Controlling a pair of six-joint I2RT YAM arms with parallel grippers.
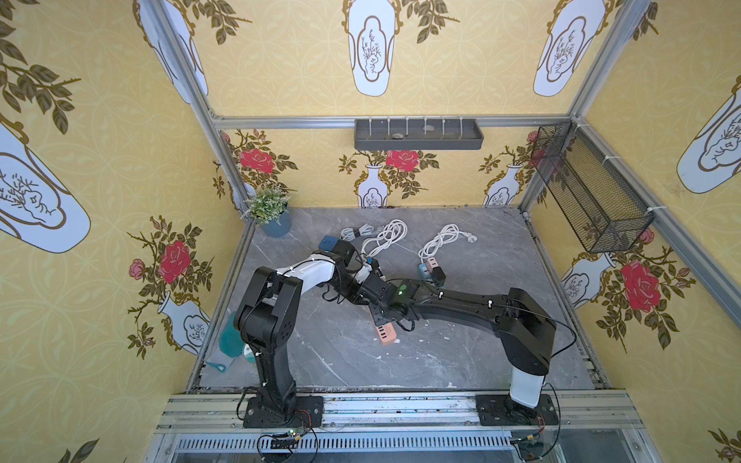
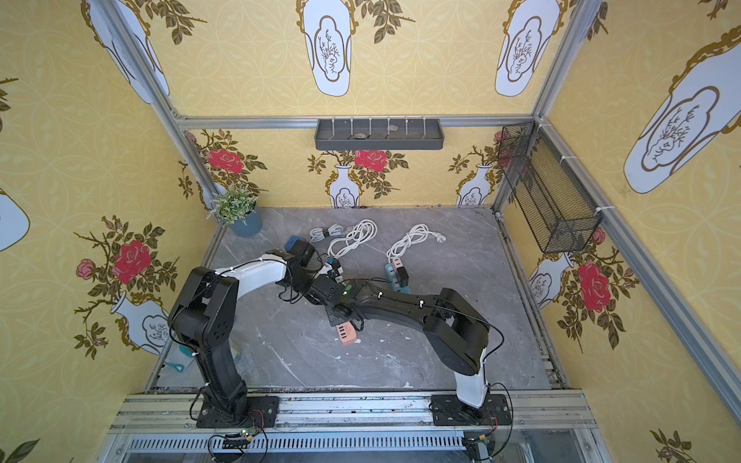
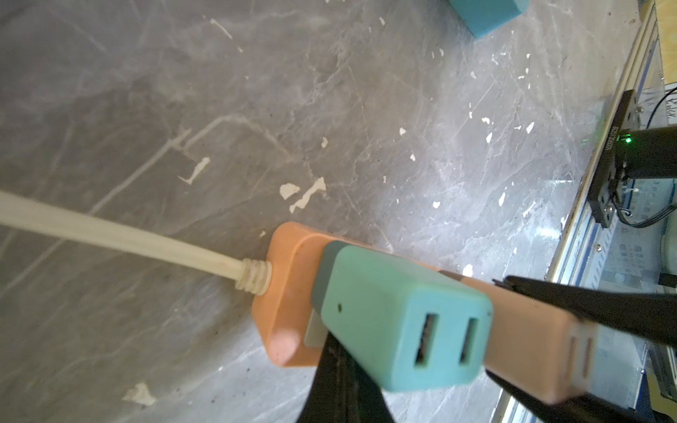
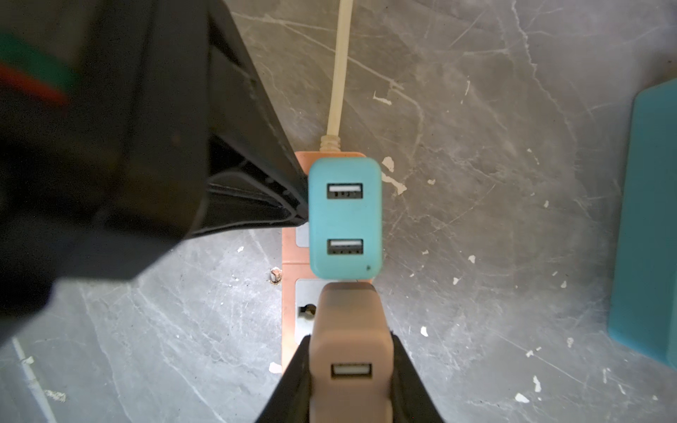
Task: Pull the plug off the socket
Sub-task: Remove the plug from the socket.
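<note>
**Both top views.** Item: orange power strip (image 1: 387,334) (image 2: 347,334), lying mid-worktop (image 1: 461,340), most of it covered by the two arms that meet above it. The tools themselves cannot be made out from here. Also present, well apart from the strip: coiled white cables (image 1: 387,236), a second strip with adapters (image 1: 431,269) and a potted plant (image 1: 270,212).

**Left wrist view.** Item: left tool (image 3: 340,377), fingers nearly together. It appears to press its tip on the strip beside the teal charger (image 3: 395,322). The strip's pale cord (image 3: 128,238) trails slack across the worktop.

**Right wrist view.** Item: beige plug (image 4: 350,322), seated in the strip and touching the teal charger. The right tool (image 4: 351,335) is closed on its two sides.

**Hazards, as judged.**
- The left tool only bears down near one edge. If it slips, the strip may rise with the plug.
- A tilted pull could bind the pins.
- The smooth plug sides may slide out of the grip.
- The teal neighbour, being in contact, could be knocked or loosened.
</note>
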